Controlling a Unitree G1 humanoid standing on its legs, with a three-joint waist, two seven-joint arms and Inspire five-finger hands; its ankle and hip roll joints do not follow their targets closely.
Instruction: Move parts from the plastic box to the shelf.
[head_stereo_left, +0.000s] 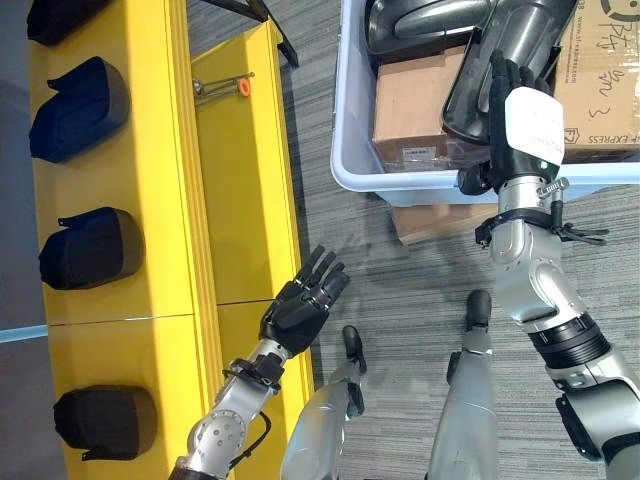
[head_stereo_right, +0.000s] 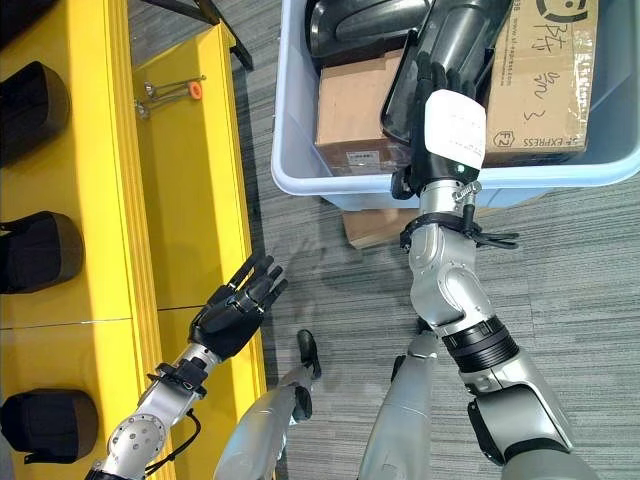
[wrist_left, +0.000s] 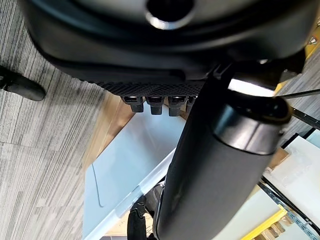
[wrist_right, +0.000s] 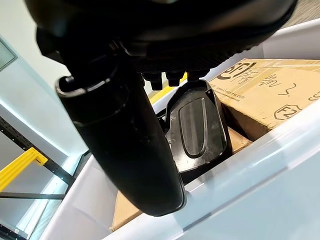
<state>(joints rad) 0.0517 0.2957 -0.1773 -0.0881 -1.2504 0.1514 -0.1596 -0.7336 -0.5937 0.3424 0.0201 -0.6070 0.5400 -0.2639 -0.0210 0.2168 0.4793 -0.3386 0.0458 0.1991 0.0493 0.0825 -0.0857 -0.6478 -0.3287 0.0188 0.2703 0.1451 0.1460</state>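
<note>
Shelf (head_stereo_left: 160, 150): yellow, along the robot's left side, with a lower yellow tier (head_stereo_left: 240, 190) beside it toward the middle.
Parts on shelf: three dark moulded parts lie in a row on the upper tier, one near the top (head_stereo_left: 78, 108), one in the middle (head_stereo_left: 90, 248), one near the bottom (head_stereo_left: 105, 421); a fourth (head_stereo_left: 60, 15) is cut off at the top edge.
Small tool (head_stereo_left: 222, 87): metal with an orange end, lying on the lower tier.
Left hand (head_stereo_left: 300, 305): held over the edge of the lower tier, fingers straight and spread, holding nothing.
Floor (head_stereo_left: 400, 320): grey striped carpet between shelf and box.
Plastic box (head_stereo_left: 350, 150): pale blue-grey, on the floor to the right, holding cardboard cartons (head_stereo_left: 415, 105) and dark plastic parts (head_stereo_left: 420, 25).
Right hand (head_stereo_left: 520, 115): reaching over the box's near rim, fingers lying against a long dark part (wrist_right: 197, 125) that leans upright in the box between the cartons; the fingers are open, not closed round it.
</note>
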